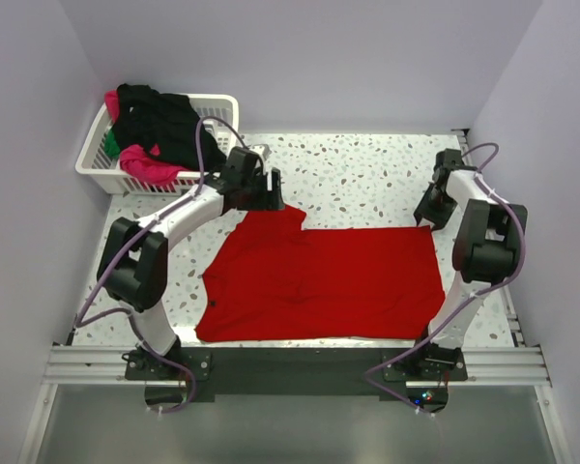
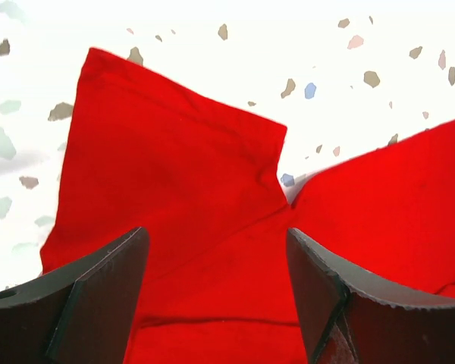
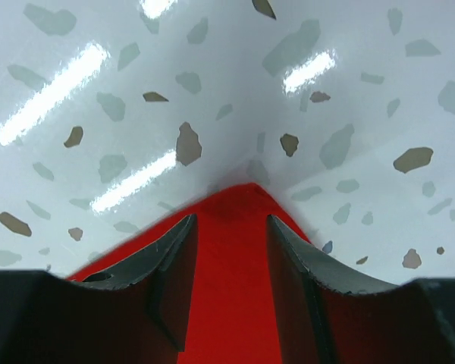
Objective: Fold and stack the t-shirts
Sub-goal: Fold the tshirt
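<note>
A bright red t-shirt (image 1: pixel 329 280) lies spread flat across the middle of the speckled table. My left gripper (image 1: pixel 269 189) hangs open over its far left sleeve. In the left wrist view the sleeve (image 2: pixel 167 144) lies flat beyond the gripper (image 2: pixel 216 250), with red cloth between the spread fingers. My right gripper (image 1: pixel 427 215) is at the shirt's far right corner. In the right wrist view the gripper (image 3: pixel 231 227) is open, its fingers either side of the red corner (image 3: pixel 239 199), low over it. Black (image 1: pixel 159 121), pink (image 1: pixel 145 164) and green (image 1: pixel 110 145) shirts are heaped in the basket.
The white lattice basket (image 1: pixel 90 155) stands at the far left corner against the wall. Walls close in on the left, back and right. Bare speckled tabletop (image 1: pixel 358 179) lies beyond the red shirt. A metal rail (image 1: pixel 300 365) runs along the near edge.
</note>
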Motion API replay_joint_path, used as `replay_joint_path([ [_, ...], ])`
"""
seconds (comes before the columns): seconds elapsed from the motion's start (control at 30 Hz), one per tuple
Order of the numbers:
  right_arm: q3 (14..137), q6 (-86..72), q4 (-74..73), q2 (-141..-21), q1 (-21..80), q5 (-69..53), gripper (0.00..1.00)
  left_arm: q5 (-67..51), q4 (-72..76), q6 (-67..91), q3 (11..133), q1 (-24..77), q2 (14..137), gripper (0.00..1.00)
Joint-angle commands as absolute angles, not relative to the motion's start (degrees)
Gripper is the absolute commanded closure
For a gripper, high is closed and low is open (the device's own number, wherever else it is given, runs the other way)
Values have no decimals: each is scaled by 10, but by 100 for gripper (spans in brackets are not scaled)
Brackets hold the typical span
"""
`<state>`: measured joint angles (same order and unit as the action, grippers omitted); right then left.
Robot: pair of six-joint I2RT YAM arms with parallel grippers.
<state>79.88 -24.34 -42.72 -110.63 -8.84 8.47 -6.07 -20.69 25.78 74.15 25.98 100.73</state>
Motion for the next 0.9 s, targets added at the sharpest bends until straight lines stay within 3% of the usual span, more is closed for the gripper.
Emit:
replay_joint_path([
  [0.0, 832, -236, -409, -1122, -97, 108, 55, -69, -200, 240, 785, 253, 1021, 22],
  [0.33, 838, -231, -399, -1154, -108, 105, 58, -76, -200, 251, 805, 250, 1050, 22],
  [0.53, 831, -230, -390, -1158, -112, 96, 67, -76, -200, 258, 819, 248, 1070, 23],
  [0.67, 830, -229, -393, -1164, -115, 98, 76, -71, -200, 256, 838, 248, 1089, 23],
  [0.73, 830, -227, -396, -1164, -119, 104, 88, -71, -201, 253, 845, 248, 1096, 23],
  [0.87, 829, -224, -410, -1162, -126, 125, 98, -62, -205, 236, 875, 248, 1128, 23],
])
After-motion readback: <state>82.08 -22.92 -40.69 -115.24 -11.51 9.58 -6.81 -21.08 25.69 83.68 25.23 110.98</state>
